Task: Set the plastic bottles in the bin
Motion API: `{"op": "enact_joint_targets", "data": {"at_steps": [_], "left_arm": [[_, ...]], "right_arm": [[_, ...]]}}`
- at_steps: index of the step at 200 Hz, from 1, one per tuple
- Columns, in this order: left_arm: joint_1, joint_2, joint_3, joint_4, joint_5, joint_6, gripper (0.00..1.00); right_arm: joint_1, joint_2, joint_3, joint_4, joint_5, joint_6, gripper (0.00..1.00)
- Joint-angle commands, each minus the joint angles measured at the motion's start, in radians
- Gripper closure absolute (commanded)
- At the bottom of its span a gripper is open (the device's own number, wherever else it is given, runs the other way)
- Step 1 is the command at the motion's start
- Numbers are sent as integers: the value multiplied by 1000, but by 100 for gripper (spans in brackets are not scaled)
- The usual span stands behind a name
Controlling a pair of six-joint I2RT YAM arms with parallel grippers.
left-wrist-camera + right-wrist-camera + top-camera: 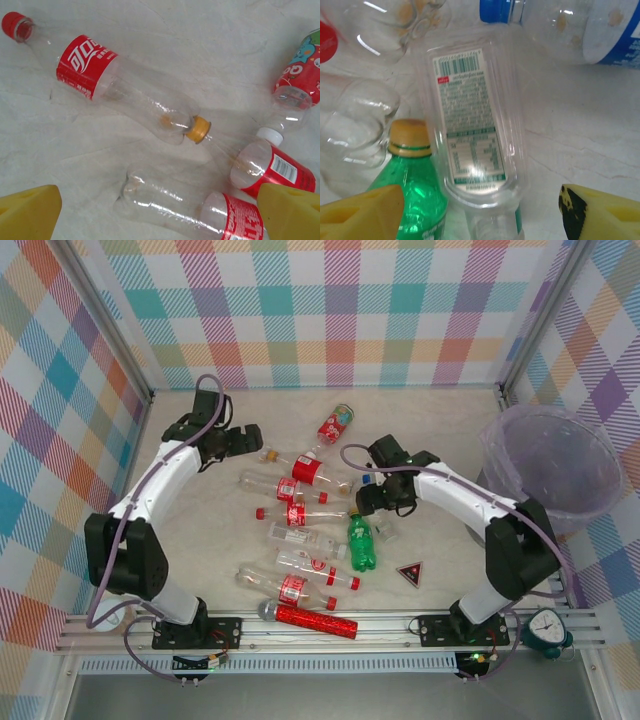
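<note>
- One bin (548, 465), lilac and translucent, stands at the far right, well apart from the pile; your right arm is the nearer to it.
- Ten or so plastic bottles (292, 514) lie in a loose pile between your arms, mostly clear with red labels.
- Right gripper (480, 212): jaws apart, straddling a clear labelled bottle (475, 125). Its long axis runs straight ahead between them, with a green bottle (415, 200) just beside it.
- Left gripper (160, 215): jaws spread wide above a red-labelled bottle (200, 212), holding nothing.
</note>
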State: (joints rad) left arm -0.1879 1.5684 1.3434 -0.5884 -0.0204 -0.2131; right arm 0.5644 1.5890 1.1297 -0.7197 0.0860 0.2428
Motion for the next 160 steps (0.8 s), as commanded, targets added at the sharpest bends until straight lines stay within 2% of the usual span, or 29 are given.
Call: {"op": "enact_joint_targets", "data": {"at_steps": [1,47,80,160], "left_arm": [[-4,1,2,39,8,32,0],[-6,-48,-29,33,-73,92,0],[-20,-88,-39,41,-96,118,0],[-23,-104,-42,42,-115,127,0]], "right_arm": [[-1,41,40,35,18,33,18],[-1,115,51,74,-3,35,18],[-1,149,47,89,26,32,19],[-1,201,48,131,53,41,28]]}}
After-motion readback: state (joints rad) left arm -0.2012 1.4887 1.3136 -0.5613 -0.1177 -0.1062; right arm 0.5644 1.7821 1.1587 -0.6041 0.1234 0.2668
